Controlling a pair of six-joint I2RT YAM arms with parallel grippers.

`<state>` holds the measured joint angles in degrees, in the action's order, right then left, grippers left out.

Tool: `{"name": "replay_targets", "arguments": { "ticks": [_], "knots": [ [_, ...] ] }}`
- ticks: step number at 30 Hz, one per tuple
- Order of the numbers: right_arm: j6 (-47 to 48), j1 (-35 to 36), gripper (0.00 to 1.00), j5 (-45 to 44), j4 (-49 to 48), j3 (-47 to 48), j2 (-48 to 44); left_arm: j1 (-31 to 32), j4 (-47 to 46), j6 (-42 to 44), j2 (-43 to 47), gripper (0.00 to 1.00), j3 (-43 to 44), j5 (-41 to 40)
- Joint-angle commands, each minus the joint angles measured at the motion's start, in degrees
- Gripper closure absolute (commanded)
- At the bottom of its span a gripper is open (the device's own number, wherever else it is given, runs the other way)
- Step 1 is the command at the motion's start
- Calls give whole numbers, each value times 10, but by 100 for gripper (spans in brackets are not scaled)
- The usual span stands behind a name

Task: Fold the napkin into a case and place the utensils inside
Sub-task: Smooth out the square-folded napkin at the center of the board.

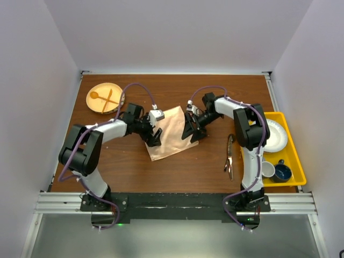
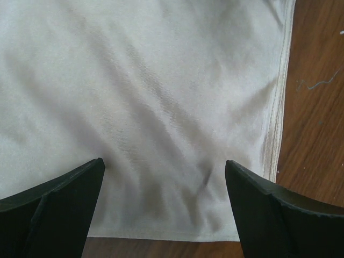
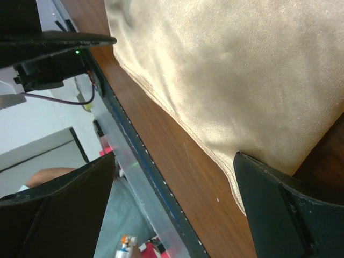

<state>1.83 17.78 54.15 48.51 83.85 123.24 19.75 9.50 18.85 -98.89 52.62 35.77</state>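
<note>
Fingers [image 2: 54,209] of the left gripper [image 1: 155,138] stand spread wide and hold nothing, poised low over a hemmed corner on the left side of the napkin [image 1: 173,134]. The right gripper [image 1: 191,131] is equally wide apart and empty, with its fingers straddling the hem on the cloth's opposite side. Whether either one touches the fabric cannot be told.

The shiny peach napkin lies flat and skewed at the middle of the table [image 1: 215,97], with no case formed yet. Having one gripper at each side looks like preparation to pinch two edges and fold.

The shiny utensils [image 1: 229,156] lie together near the table's right edge, just beside a yellow tray [image 1: 292,153] and apart from the cloth, probably to leave room for folding. A round wooden plate [image 1: 105,98] sits at the far left corner.
</note>
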Motion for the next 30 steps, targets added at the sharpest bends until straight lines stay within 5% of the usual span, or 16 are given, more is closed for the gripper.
{"name": "replay_targets", "arguments": {
  "ticks": [1,5,12,18,23,26,30],
  "knots": [
    [122,12,2,-89,30,53,21,56,71,42,37,0,-41,-30],
    [185,29,2,-82,99,90,13,116,83,40,70,0,-57,-50],
    [203,23,3,-66,156,116,-55,117,67,66,215,0,-65,-69],
    [121,26,25,-67,95,136,-89,120,121,242,288,1,-76,-26],
    [71,45,44,-67,42,113,-76,134,143,339,288,29,-110,-9],
    [60,66,47,-75,20,88,-79,156,110,350,280,49,-135,-31],
    [66,74,51,-115,-7,55,-71,164,99,319,214,53,-117,-70]
  ]
}}
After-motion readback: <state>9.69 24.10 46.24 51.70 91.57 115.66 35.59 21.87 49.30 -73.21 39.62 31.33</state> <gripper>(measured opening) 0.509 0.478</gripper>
